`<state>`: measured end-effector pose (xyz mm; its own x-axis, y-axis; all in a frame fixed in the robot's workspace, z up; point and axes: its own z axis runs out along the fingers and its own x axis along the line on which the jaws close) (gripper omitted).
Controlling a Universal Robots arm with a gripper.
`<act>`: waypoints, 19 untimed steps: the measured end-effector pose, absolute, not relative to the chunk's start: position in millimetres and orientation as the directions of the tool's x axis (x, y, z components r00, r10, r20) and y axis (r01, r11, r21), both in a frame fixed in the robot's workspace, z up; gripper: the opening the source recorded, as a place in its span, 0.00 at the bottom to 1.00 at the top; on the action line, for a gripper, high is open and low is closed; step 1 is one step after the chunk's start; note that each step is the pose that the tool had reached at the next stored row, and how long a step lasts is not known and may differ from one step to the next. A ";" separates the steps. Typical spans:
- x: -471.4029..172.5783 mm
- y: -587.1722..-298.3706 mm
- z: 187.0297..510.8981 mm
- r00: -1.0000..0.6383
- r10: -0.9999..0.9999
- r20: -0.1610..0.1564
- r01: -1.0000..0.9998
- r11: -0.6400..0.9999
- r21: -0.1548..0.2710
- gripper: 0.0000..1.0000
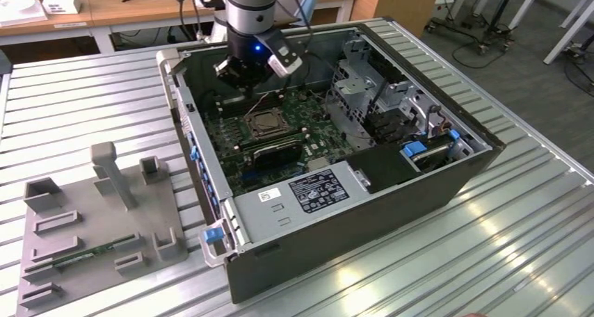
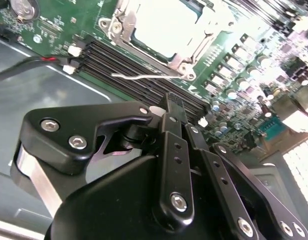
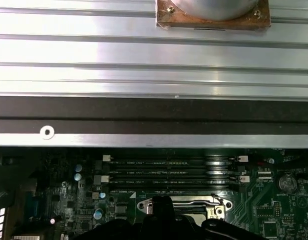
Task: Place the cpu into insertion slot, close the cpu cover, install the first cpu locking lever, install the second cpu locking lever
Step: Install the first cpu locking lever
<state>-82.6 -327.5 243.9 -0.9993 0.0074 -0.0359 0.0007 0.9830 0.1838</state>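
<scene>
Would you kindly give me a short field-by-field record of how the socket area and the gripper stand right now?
gripper: shut, holding nothing, hovering near the memory slots
cpu: seated in the insertion slot
cpu cover: lying flat around the cpu
locking lever: thin wire jutting free over the memory slots
setting: open computer case on a ribbed metal table
</scene>
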 end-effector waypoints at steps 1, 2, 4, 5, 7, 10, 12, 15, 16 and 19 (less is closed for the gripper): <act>-81.3 -327.5 243.5 -0.999 0.007 -0.036 0.001 0.983 0.185 0.11; -80.1 -327.5 243.1 -0.999 0.007 -0.036 0.001 0.983 0.185 0.11; -77.6 -327.5 242.3 -0.999 0.007 -0.036 0.001 0.982 0.187 0.11; -76.1 -327.5 241.7 -0.999 0.007 -0.036 0.001 0.982 0.188 0.11; -74.5 -327.5 240.2 -0.999 0.013 -0.036 0.006 0.982 0.190 0.11; -73.8 -327.5 238.2 -0.999 0.030 -0.036 0.022 0.981 0.194 0.11; -73.8 -327.5 238.2 -0.999 0.031 -0.036 0.024 0.981 0.194 0.11; -73.6 -327.5 237.9 -0.999 0.031 -0.035 0.023 0.978 0.208 0.11; -73.7 -327.5 237.9 -0.999 0.033 -0.035 0.025 0.976 0.218 0.11; -73.7 -327.4 237.5 -0.998 0.058 -0.035 0.049 0.973 0.227 0.11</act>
<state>-73.7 -327.4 237.5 -0.9977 0.0579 -0.0346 0.0486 0.9728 0.2266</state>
